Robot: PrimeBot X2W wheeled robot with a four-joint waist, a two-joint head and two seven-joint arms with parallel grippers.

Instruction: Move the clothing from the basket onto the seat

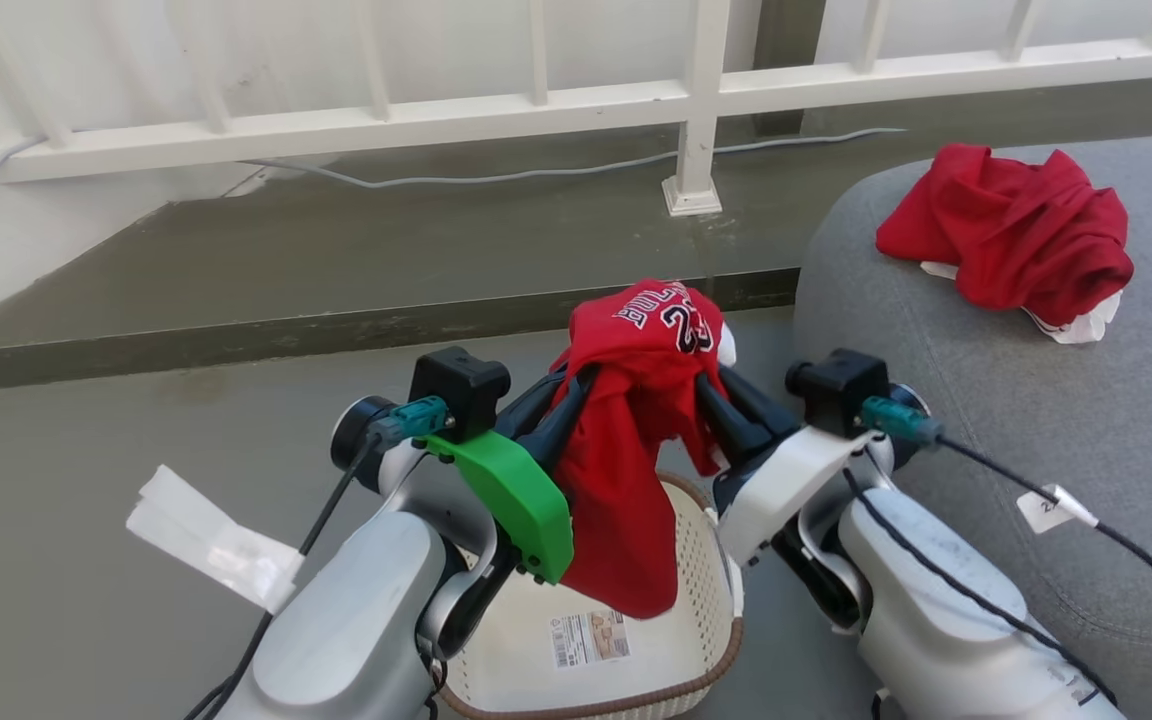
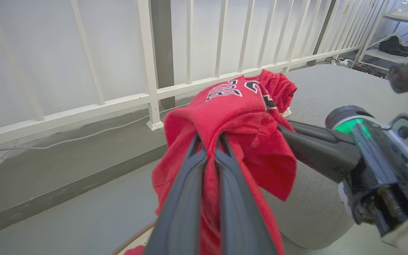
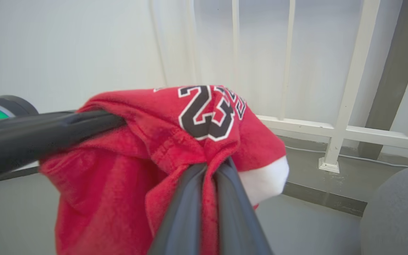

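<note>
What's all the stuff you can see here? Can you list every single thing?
Held red garment: one, red with a black-and-white 23, hanging over the basket.
Other red garment: one, red and white, crumpled on the seat.
Basket: one, cream with a brown rim, on the floor between the arms.
Seat: one, grey, at the right.
Railing: one, white, at the back.
Cable: one, pale grey, on the floor under the railing.
Left gripper: one, dark, shut on the held red garment.
Right gripper: one, dark, shut on it too.
</note>
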